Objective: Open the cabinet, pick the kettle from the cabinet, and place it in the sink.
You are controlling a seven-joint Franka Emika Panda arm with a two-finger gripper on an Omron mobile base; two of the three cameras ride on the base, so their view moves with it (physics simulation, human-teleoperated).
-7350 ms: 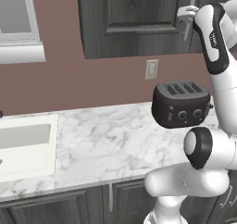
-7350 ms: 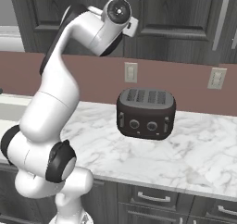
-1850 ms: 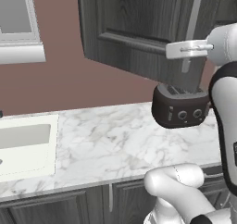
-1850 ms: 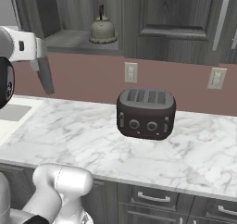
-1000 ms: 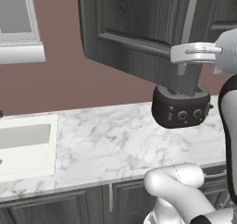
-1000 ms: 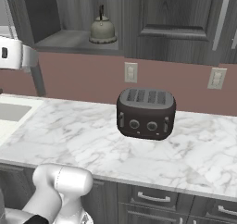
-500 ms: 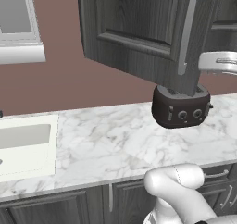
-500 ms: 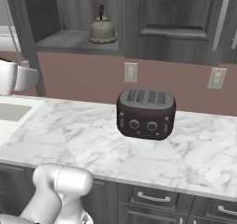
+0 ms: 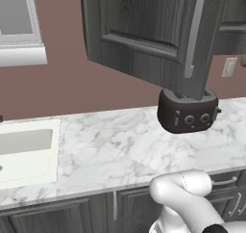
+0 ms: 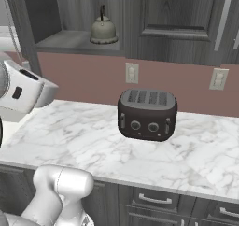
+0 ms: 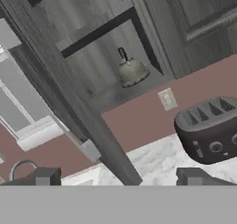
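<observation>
Hand view: cabinet door open, kettle unobstructed.

A kitchen. Marble counter with a sink and toaster. Dark cabinets hang above.

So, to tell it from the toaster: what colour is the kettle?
Dull grey-green, the kettle shows best in the right base view.
</observation>
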